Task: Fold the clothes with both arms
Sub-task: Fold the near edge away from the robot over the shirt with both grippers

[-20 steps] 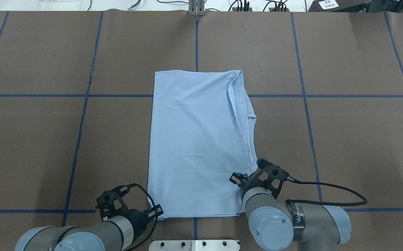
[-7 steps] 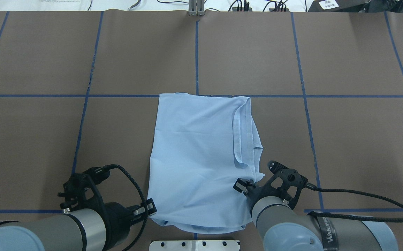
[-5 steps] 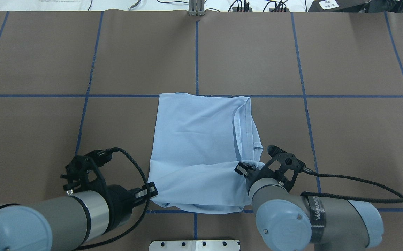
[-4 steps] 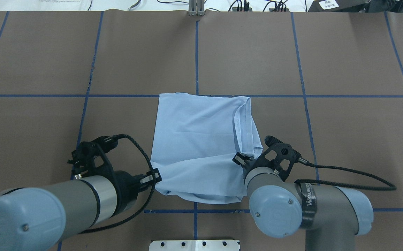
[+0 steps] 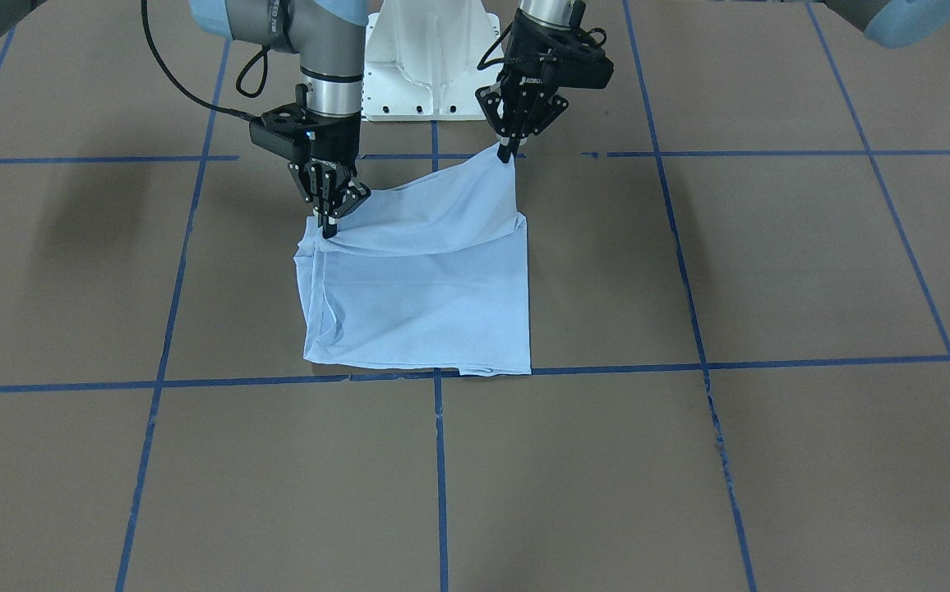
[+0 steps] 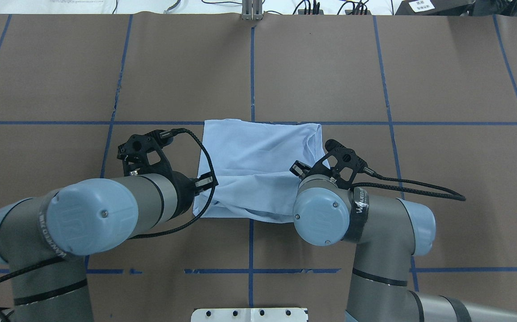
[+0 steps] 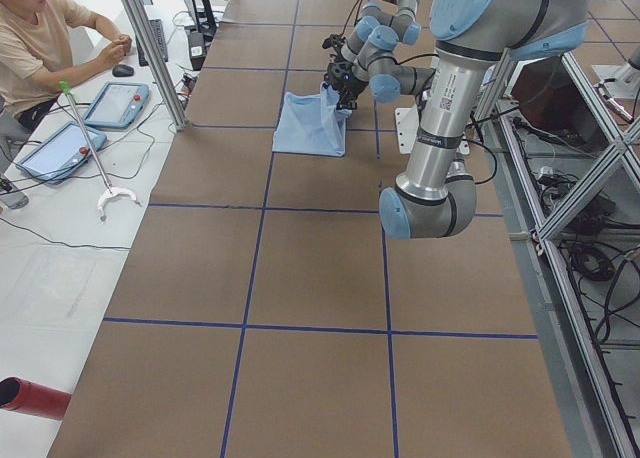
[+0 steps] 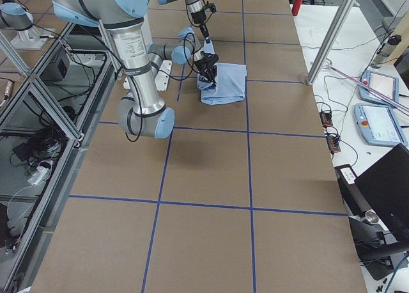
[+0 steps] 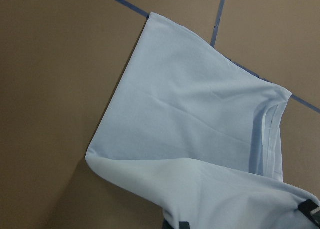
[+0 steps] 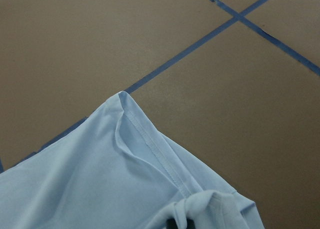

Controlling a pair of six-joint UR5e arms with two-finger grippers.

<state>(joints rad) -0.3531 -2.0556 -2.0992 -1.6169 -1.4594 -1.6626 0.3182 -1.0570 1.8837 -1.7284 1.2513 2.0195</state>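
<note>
A wide table [image 6: 442, 67] is covered with brown paper and divided into large squares by lines of blue tape [image 6: 442, 122]; at its far edge some black cables [image 6: 312, 6] lie on a white surface. Beyond that edge stands a white bench [image 7: 40, 238] behind slanted aluminium posts [image 7: 150, 53], with two tablets [image 7: 115, 105] and loose wires, and a seated person [image 7: 35, 38] and a dark laptop [image 8: 383, 184] toward the right end. On the near side an aluminium frame [image 7: 601, 102] holds more cables low down, and the light is even, with soft shadows.
</note>
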